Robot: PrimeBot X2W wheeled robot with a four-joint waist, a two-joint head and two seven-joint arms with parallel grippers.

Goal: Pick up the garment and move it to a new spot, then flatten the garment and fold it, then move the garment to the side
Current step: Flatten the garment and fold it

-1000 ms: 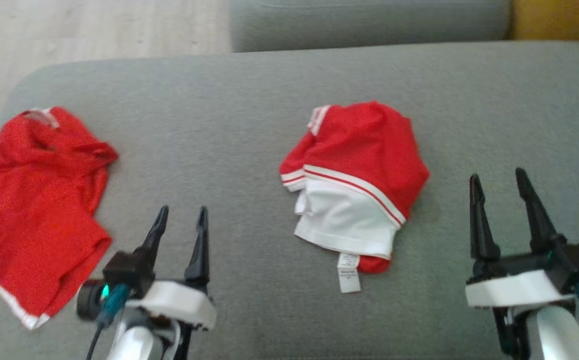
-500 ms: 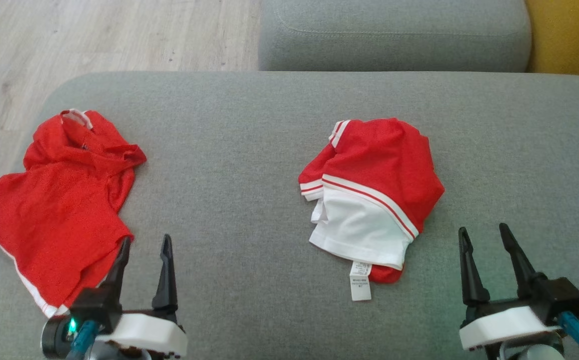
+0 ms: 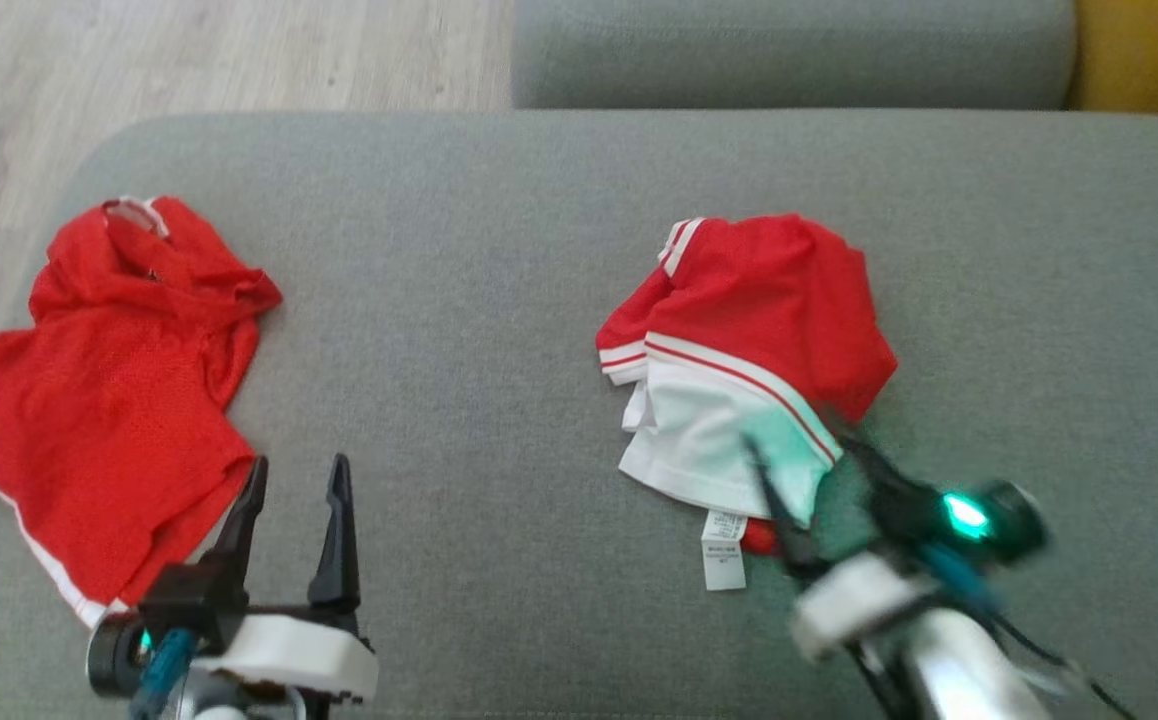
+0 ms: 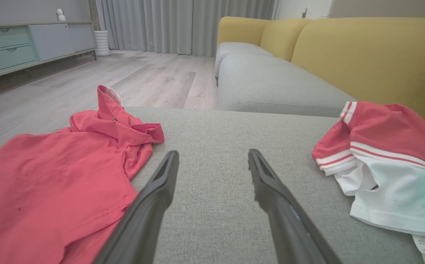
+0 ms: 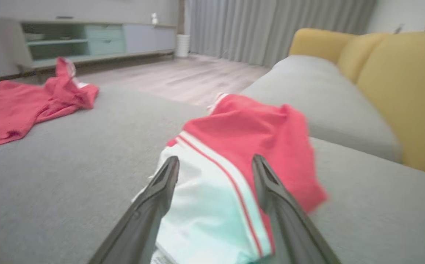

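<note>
Right gripper (image 5: 216,158) has swung toward the garment (image 5: 256,128), jaws wide, empty.

Shirt (image 3: 99,400) sits at the ottoman's (image 3: 459,300) left edge, bundled garment (image 3: 759,300) right of centre, sofa seat (image 3: 789,50) behind.

A grey sofa seat (image 3: 499,300) carried two pieces of clothing, well apart. A red shirt (image 3: 109,400) lay spread along the left edge, its collar bunched up toward the far-left corner. A crumpled red-and-white garment (image 3: 749,340) lay right of the middle, its white part toward the near edge and its label (image 3: 724,550) flat on the seat.
</note>
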